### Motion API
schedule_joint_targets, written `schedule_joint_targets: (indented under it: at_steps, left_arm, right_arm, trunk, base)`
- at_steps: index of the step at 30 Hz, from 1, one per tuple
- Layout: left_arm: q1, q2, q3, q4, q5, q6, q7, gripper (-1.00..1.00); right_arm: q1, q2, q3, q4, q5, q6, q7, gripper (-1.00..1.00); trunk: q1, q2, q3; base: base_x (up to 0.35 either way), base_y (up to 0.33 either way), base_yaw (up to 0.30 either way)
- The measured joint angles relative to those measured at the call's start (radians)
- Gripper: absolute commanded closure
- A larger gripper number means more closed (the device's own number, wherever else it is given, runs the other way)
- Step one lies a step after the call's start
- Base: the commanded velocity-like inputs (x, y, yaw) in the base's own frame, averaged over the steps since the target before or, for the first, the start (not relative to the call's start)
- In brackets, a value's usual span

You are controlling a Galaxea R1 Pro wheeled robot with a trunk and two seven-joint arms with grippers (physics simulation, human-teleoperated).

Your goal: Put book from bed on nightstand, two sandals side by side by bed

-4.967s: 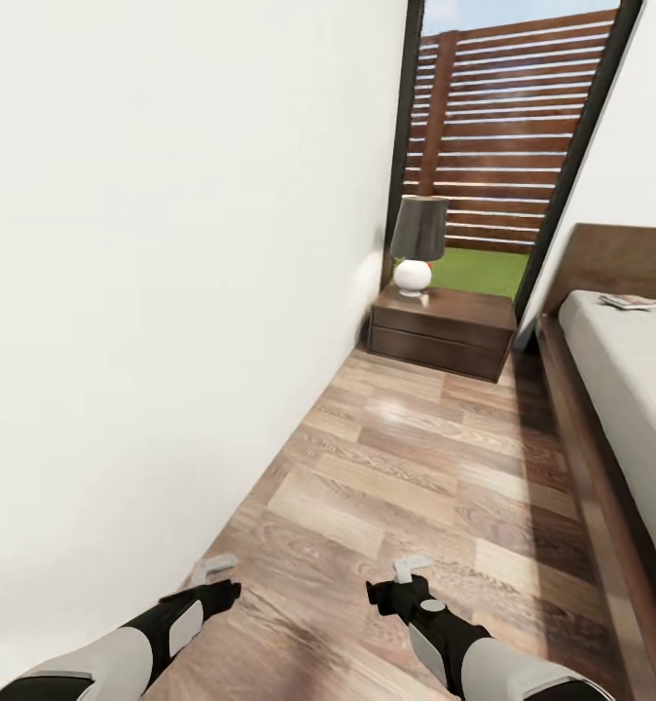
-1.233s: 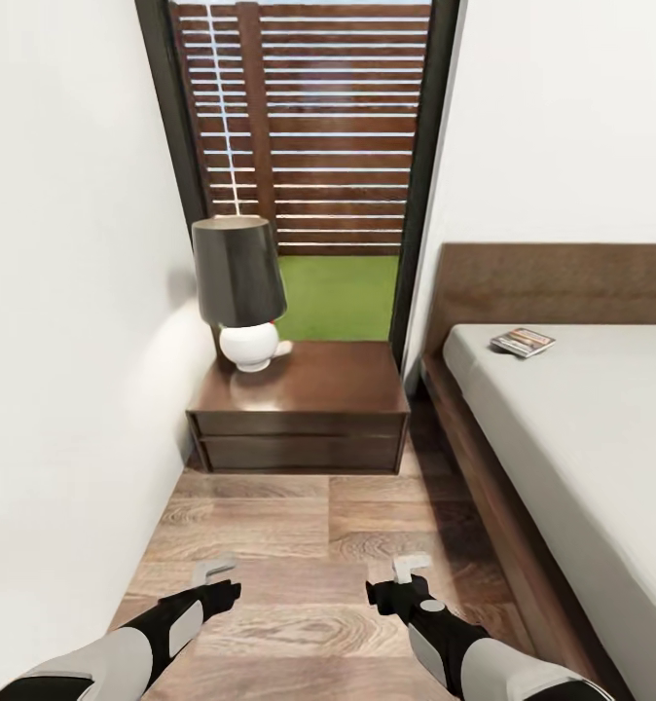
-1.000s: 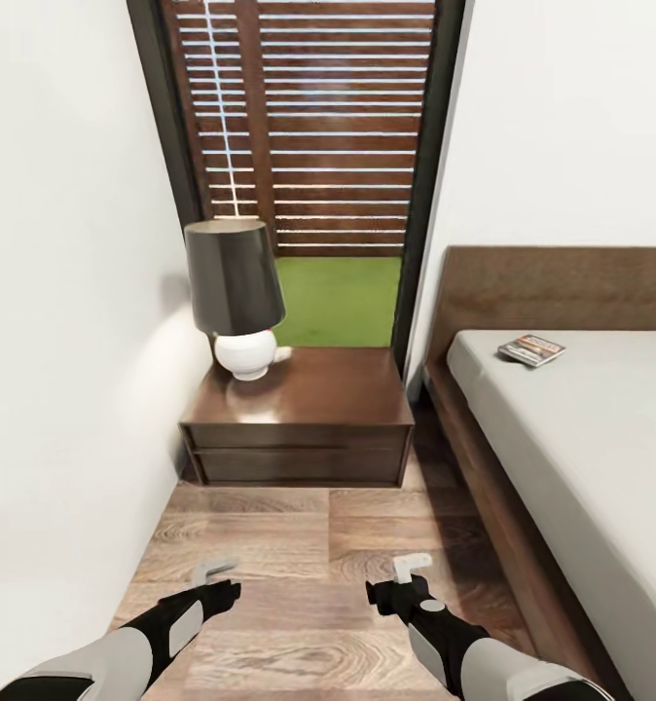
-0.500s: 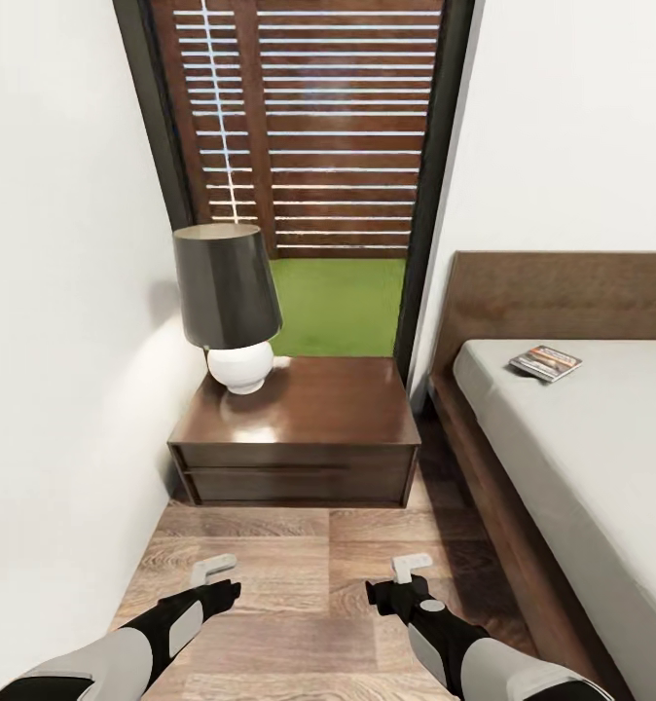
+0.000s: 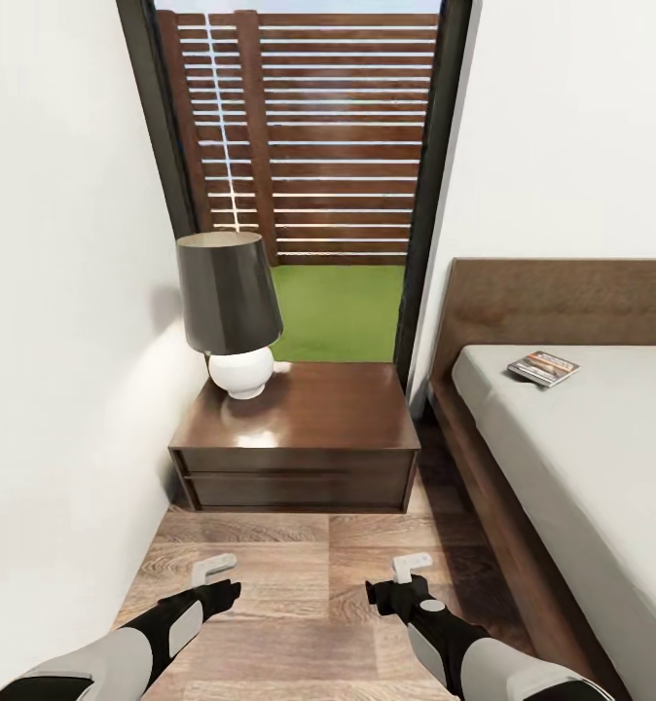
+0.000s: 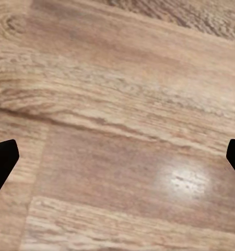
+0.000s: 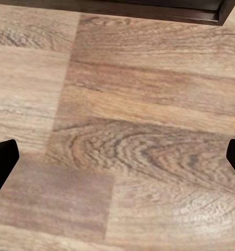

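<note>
White wall closes the scene on the left, with a table lamp (image 5: 229, 313), dark shade over a round white base, standing on the far left corner of the nightstand (image 5: 309, 428). Behind the nightstand a tall dark-framed window (image 5: 304, 185) gives onto a slatted wooden fence and grass. Low in the near part of the head view, the left gripper (image 5: 214, 568) and the right gripper (image 5: 412, 566) hang over the wood-plank floor (image 5: 299, 584), each with fingers spread wide and holding nothing. To the right runs the bed (image 5: 601, 458), and the book (image 5: 543, 368) lies on its mattress near the headboard, well apart from both grippers. By this evidence the task seems barely begun: the book is not yet on the nightstand, and the sandals remain to be placed.
</note>
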Motion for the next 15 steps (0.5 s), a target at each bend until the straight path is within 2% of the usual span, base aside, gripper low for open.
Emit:
schedule_joint_targets:
  at_steps: [15]
  left_arm:
    - [0.0,-0.004,0.002,-0.016,-0.001,0.007,-0.003,-1.0]
  right_arm:
    - [0.0,-0.01,-0.004,-0.015,0.001,0.007,-0.002,-1.0]
  trunk:
    - [-0.007,0.003,0.058]
  base:
    - [0.0,0.0,0.0]
